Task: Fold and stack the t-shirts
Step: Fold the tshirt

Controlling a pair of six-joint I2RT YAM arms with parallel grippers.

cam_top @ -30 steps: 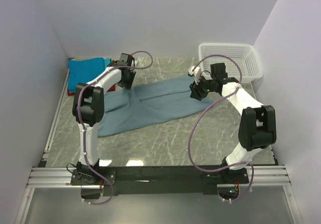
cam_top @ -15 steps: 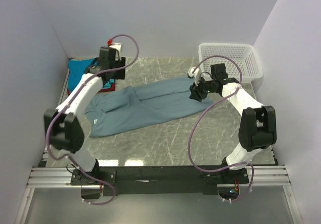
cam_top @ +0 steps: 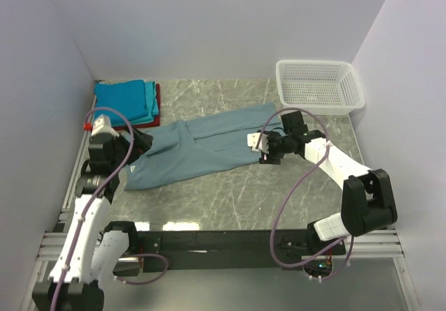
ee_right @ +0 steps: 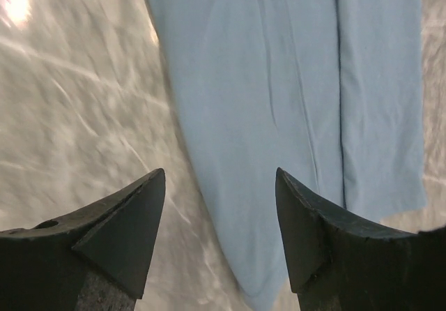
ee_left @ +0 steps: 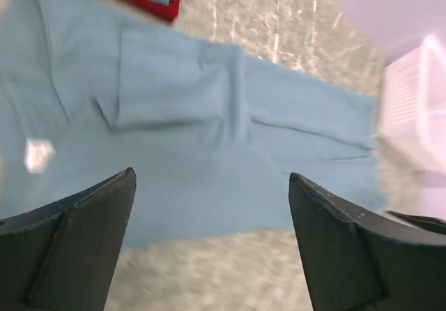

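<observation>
Grey-blue t-shirt [cam_top: 209, 147] lies flat across the middle of the desk [cam_top: 230, 199] as a long band running from the near left toward the far right. Its sides are already turned in, so lengthwise creases and an overlapped panel show on top, and a small white tag [ee_left: 38, 154] shows near its left end. Neither arm is holding it. The left end effector [ee_left: 210, 185] has its fingers spread wide with only cloth and marble below them. The right end effector [ee_right: 219, 178] is likewise parted and empty, hanging over the shirt's near edge where cloth meets bare desk. That is the change. A second ago the left arm was stretched across to the shirt's far-left part beside the pile. It has since let go, lifted and swung back to the near-left side. The right arm has slid from the far right part of the shirt down to the near hem, opening wider as it went. This suggests the lengthwise fold is finished and released, and the crosswise fold has not been started. The stack of folded t-shirts [cam_top: 125, 100], bright blue over teal over red, waits in the far-left corner just beyond the shirt's left end. The white basket [cam_top: 313, 63] stands apart in the far-right corner.
</observation>
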